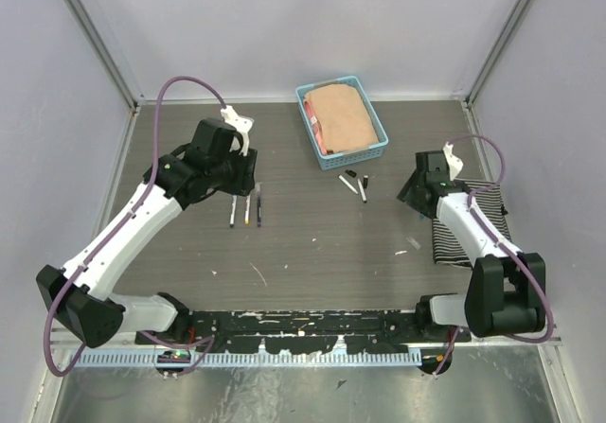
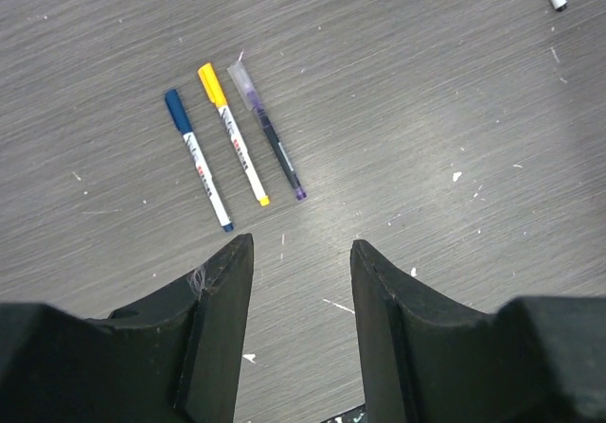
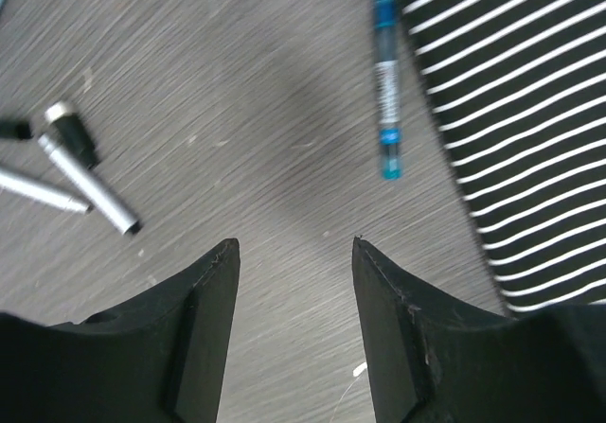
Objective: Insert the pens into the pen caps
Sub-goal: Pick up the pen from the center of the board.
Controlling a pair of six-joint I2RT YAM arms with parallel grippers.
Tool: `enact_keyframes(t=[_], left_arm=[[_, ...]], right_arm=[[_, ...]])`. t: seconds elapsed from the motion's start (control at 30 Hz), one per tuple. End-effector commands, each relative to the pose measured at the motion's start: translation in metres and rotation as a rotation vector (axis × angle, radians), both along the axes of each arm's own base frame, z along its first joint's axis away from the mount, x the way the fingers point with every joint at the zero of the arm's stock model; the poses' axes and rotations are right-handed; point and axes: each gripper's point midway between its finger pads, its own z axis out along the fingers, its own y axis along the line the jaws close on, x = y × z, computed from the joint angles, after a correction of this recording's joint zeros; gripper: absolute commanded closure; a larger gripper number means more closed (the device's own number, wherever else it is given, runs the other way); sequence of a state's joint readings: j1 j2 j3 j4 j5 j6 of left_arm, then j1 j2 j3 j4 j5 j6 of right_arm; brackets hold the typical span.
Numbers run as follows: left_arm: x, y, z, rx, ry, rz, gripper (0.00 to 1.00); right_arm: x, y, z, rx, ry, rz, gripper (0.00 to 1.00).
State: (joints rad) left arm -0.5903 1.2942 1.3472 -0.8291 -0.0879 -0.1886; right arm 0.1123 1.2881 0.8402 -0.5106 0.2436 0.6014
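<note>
My left end effector [image 2: 301,253] hangs over the grey wood-grain bench [image 2: 454,111], jaws apart and empty. Ahead lie a white blue-capped pen [image 2: 198,158], a white yellow-capped pen [image 2: 233,134] and a dark clear-capped pen [image 2: 268,132]; their barrel print is too small to read. My right end effector [image 3: 295,253] is open too, holding nothing. Its view is blurred: a teal pen [image 3: 385,73] lies beside black-and-white striped cloth [image 3: 511,111], and a silver-grey pen [image 3: 87,183] just beside a black cap [image 3: 72,132]. Another pen is cut off at the left.

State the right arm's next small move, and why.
Probably swing the right gripper toward the uncapped grey pen lying by the black cap. Its jaws stand open and empty, and that pen lies off to one side, not between them.
</note>
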Motion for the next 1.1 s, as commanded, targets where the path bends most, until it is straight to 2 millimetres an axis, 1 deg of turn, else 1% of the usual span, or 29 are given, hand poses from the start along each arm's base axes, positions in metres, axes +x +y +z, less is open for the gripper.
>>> enact_keyframes(t=[0.0,0.03,0.13,0.4,0.53,0.8,0.93,1.07], left_arm=[[0.001,0.004,-0.002,0.0,-0.014,-0.004,0.48],[0.001,0.004,-0.003,0.0,-0.011,-0.004,0.48],[0.001,0.006,-0.006,0.01,-0.007,0.001,0.49],[0.002,0.01,-0.01,0.024,-0.001,0.011,0.49],[0.003,0.011,-0.011,0.029,0.006,0.014,0.5],[0.005,0.011,-0.011,0.01,0.013,0.019,0.49],[0.005,0.012,-0.01,-0.002,0.015,0.022,0.49],[0.005,0.011,-0.01,-0.011,0.021,0.02,0.49]], right_arm=[[0.011,-0.026,-0.009,0.045,-0.016,-0.042,0.45],[0.011,-0.031,-0.015,0.05,0.0,-0.05,0.46],[0.014,-0.041,-0.024,0.055,0.02,-0.064,0.48],[0.025,-0.062,-0.04,0.018,0.065,-0.107,0.52],[0.026,-0.065,-0.048,0.012,0.087,-0.115,0.54],[0.029,-0.064,-0.057,0.019,0.112,-0.108,0.58],[0.026,-0.067,-0.061,0.006,0.132,-0.121,0.63],[0.023,-0.07,-0.065,-0.007,0.158,-0.125,0.64]])
